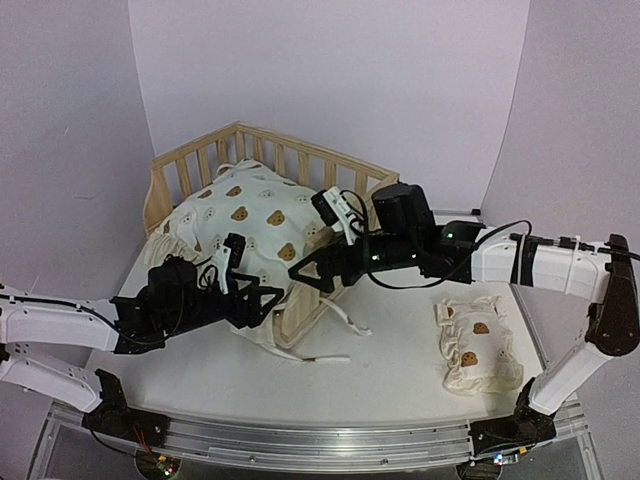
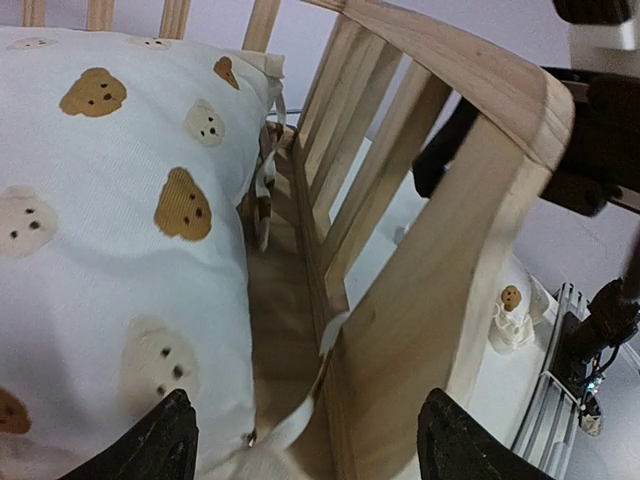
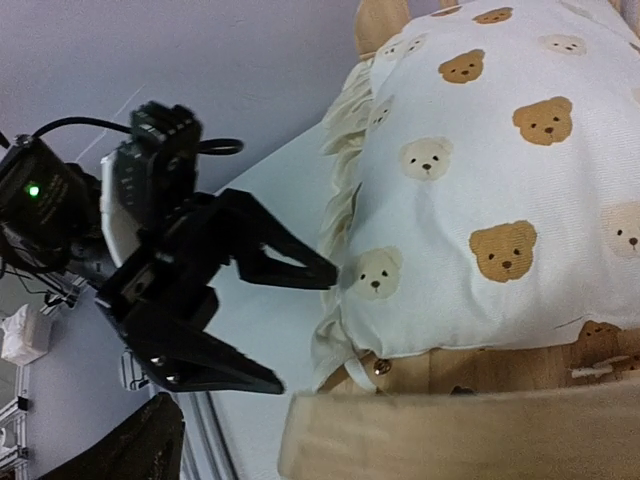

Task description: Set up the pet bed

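The light pine crib-like pet bed [image 1: 300,148] is bare-looking wood, smooth and matt, with fine grain showing on its rounded rails. The cream bear-print cushion [image 1: 250,215] is soft matt cloth with a fine ribbed weave and a gathered frill along its edge. The small matching bear-print pillow [image 1: 478,345] looks like the same cloth. The white bench [image 1: 390,375] is smooth with a dull sheen. The left claw [image 3: 305,330] is matt black plastic, while the white arm shells [image 1: 545,262] look smooth and slightly glossy.
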Tool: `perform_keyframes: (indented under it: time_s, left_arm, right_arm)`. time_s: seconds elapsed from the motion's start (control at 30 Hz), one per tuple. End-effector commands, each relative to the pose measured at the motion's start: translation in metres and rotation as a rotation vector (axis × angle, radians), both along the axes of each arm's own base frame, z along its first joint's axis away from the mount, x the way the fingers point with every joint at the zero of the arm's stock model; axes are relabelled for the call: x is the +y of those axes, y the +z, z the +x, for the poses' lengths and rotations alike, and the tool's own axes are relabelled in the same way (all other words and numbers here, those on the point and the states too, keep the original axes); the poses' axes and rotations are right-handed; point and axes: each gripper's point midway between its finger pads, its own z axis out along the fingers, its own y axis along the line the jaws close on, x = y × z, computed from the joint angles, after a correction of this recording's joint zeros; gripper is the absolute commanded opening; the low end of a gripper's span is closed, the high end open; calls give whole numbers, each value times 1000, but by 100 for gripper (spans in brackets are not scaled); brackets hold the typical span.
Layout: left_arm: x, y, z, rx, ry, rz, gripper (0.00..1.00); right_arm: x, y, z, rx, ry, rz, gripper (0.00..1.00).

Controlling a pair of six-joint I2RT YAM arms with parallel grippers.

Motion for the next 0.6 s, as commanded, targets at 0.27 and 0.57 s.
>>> perform_keyframes:
  time_s: [0.27,0.57]
  left_arm:
    - [21,24,-41,104,-92,-217,79]
    - [-34,53,-42,92,-282,-143,75]
  right_arm:
    - [-29,10,15,-62,-121,-135,98]
    - [-114,26,57,-116,-319,-217,98]
